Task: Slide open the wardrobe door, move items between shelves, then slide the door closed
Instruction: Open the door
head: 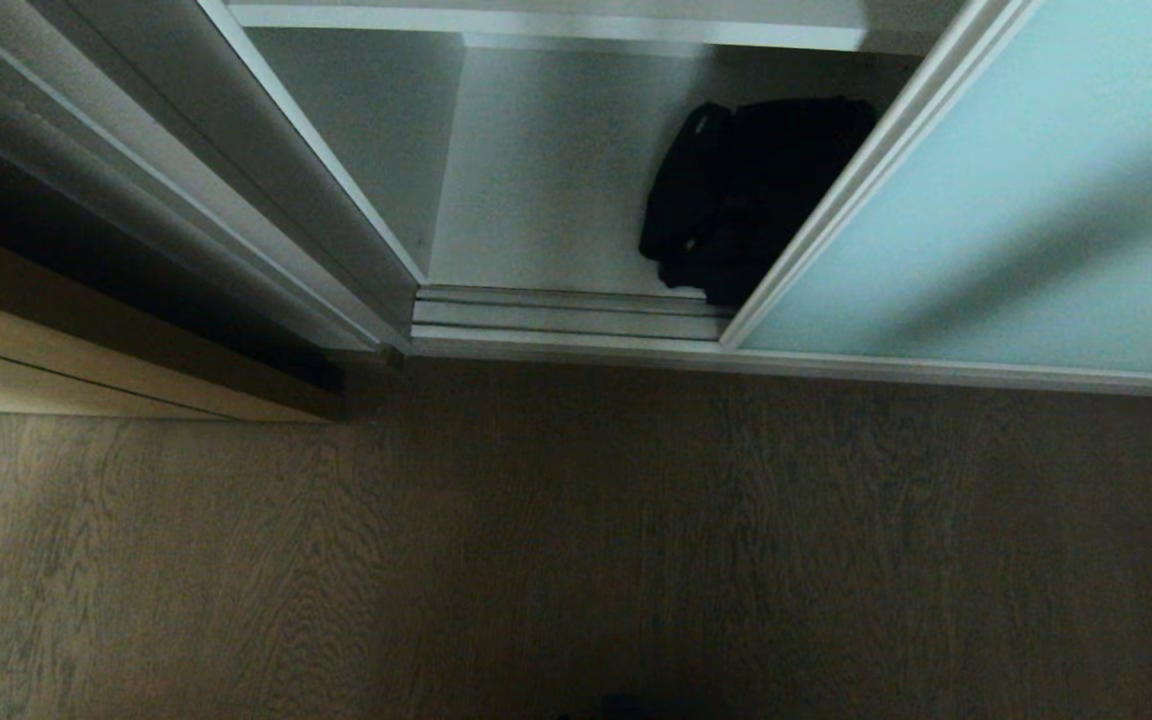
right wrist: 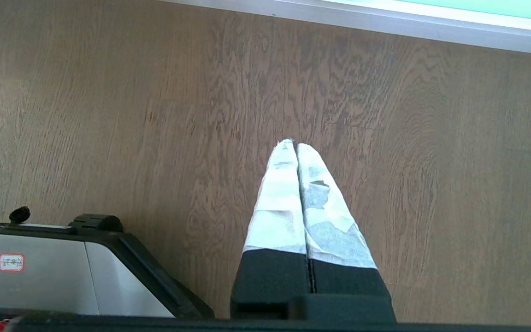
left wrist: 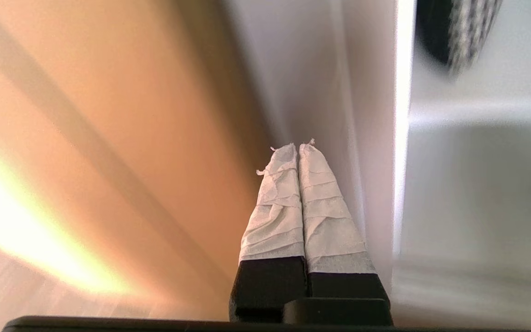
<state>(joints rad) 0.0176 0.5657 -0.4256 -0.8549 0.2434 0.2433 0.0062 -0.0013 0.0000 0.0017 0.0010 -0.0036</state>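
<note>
I see the black bag on the bottom shelf, just beside the turquoise sliding door. Left gripper and right gripper: jaws pressed together, empty.

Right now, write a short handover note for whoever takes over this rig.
Left pincer: shut, empty, beside the wardrobe's white side wall, outside the head view.
Right pincer: shut, empty, parked pointing at the wood floor.
Sliding wardrobe door: partly open, frame edge overlapping the bag.
Black bag: on the bottom shelf, right side.
Done: door partly opened.
Left: whether the bag's move is finished I cannot tell; then close the door.
</note>
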